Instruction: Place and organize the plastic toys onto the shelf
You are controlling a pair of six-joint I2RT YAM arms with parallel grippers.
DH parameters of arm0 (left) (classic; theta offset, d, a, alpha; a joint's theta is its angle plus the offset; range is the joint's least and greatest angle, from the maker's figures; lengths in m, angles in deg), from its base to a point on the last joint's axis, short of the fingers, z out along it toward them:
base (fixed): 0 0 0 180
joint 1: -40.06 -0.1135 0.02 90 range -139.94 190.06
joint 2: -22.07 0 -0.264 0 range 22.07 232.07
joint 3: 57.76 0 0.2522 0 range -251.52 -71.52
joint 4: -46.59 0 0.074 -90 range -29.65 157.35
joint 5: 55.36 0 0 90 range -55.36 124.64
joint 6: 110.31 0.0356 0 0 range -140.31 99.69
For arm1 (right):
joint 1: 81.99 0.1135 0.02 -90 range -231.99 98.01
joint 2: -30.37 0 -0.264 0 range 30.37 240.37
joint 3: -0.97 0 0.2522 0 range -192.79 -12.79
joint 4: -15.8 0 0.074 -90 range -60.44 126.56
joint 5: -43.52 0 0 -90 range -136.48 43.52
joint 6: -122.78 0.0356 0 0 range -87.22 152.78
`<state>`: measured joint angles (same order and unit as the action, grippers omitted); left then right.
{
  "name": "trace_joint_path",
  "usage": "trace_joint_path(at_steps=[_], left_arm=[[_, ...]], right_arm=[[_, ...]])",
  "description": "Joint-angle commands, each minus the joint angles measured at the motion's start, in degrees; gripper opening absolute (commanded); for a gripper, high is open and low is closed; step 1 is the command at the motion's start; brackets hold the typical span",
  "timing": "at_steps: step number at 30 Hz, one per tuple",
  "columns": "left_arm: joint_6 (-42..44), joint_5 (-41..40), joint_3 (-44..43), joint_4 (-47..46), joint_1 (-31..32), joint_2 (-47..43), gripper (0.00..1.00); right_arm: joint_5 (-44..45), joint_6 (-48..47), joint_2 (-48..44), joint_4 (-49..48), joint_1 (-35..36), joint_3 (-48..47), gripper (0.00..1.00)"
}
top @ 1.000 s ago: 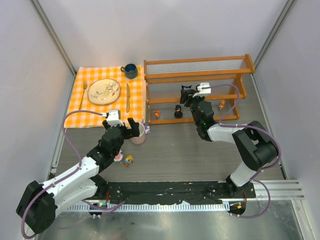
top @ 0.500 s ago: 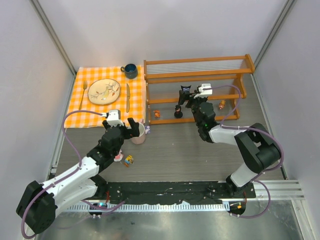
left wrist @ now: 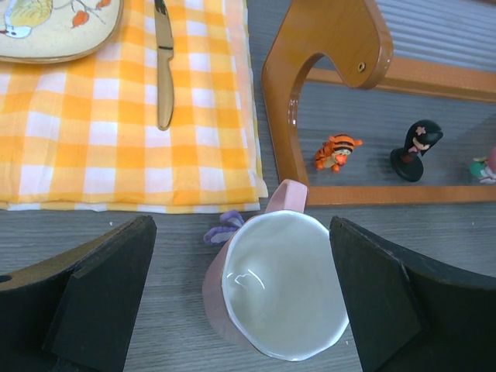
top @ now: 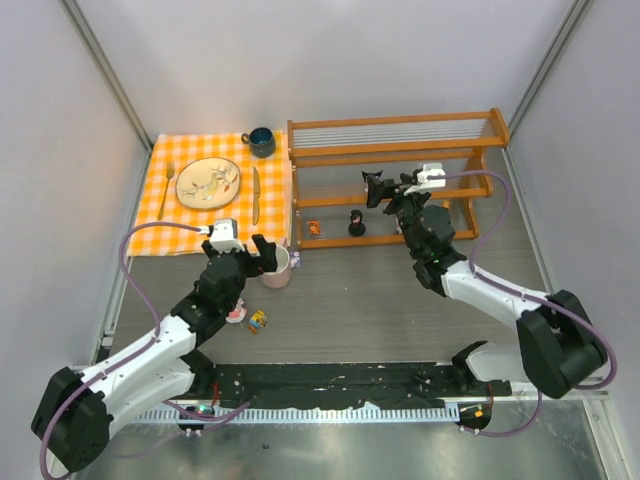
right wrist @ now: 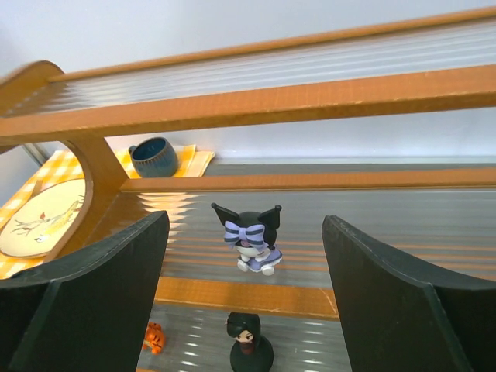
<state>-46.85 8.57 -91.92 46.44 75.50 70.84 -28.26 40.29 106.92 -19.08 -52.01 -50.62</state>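
While the overhead view takes in the whole table [top: 380,300], it is the wrist views that settle how the jaws stand. From the right wrist, the right gripper [right wrist: 245,223] has its fingers [right wrist: 85,298] spread wide with nothing between them. A black toy [right wrist: 252,236] with pointed ears and a purple bow stands free on the middle rail of the shelf [right wrist: 310,101], beyond the fingertips. Below it, on the bottom level, stand a dark-haired doll [right wrist: 248,341] and an orange tiger [right wrist: 154,338]. From above, the bow cannot be made out and the black toy merges with the dark gripper

From the left wrist, the left gripper [left wrist: 242,232] is also spread wide, its fingers [left wrist: 101,291] on either side of a pink mug [left wrist: 283,302] and clear of it. A small purple toy [left wrist: 224,229] lies just beside the mug's far side. A pink and green toy [left wrist: 484,167], cut off by the right edge, sits on the shelf's bottom level near the doll

Only the overhead view shows two more toys on the table near the left arm, a pink-white toy [top: 236,314] and a yellow toy [top: 258,320], both well apart from the shelf. It also shows the checked cloth [top: 185,225] left of the shelf, bearing a plate [top: 208,183], a fork [top: 166,190] and a knife [top: 255,195], with a dark blue cup [top: 261,142] at its far corner
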Motion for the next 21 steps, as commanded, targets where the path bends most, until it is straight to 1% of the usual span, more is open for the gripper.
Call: trace_joint_path(at_steps=[1,2,3,6,7,9,10,11,12,13,15,16,19,21], left_arm=[[1.05,-3.11,0.19,-3.05,-0.37,-3.24,1.00],[1.06,-4.16,-0.07,-1.92,-0.37,-3.86,1.00],[1.06,-6.35,-0.51,-1.47,-0.37,-4.82,1.00],[0.36,-8.91,-1.13,0.55,-0.46,-8.25,1.00],[-0.17,-9.53,-1.39,2.47,-0.37,-9.47,1.00],[-2.98,-10.75,-2.62,5.20,-0.37,-10.36,1.00],[-4.12,-11.28,-3.15,6.95,-0.37,-10.71,1.00],[-7.52,-12.07,-4.20,11.41,-0.37,-11.33,1.00],[-9.04,-13.73,-4.64,13.63,-0.37,-11.77,1.00],[-10.44,-14.18,-4.99,17.91,-0.46,-12.21,1.00],[-12.73,-14.72,-5.70,21.02,-0.37,-13.79,1.00],[-13.18,-15.06,-5.87,23.55,-0.37,-14.40,1.00],[-13.53,-15.33,-5.44,26.21,-0.37,-17.21,1.00],[-13.62,-15.68,-4.56,27.18,-0.37,-19.32,1.00]], right_arm=[[-1.69,0.31,-6.49,6.71,0.08,1.70,0.86],[-1.87,0.40,-7.46,10.55,0.17,1.53,0.86],[-1.70,0.49,-8.34,12.59,0.08,1.44,0.87],[-2.74,1.80,-13.00,19.53,0.08,1.96,0.87],[-3.71,2.50,-14.05,23.21,0.08,2.14,0.87],[-4.94,5.22,-17.30,27.35,0.08,2.49,0.86],[-6.34,6.11,-18.36,31.20,0.08,2.67,0.86],[-6.87,7.25,-20.81,32.81,0.17,3.28,0.85],[-7.23,9.61,-21.79,34.30,0.17,3.72,0.85],[-8.36,11.02,-22.84,37.01,0.43,4.07,0.85],[-10.04,15.14,-24.86,39.49,0.61,5.13,0.84],[-10.91,16.47,-25.05,41.59,0.87,5.30,0.84],[-13.73,22.35,-23.12,43.98,2.62,5.31,0.84],[-13.74,25.09,-20.84,43.90,6.04,4.43,0.82]])
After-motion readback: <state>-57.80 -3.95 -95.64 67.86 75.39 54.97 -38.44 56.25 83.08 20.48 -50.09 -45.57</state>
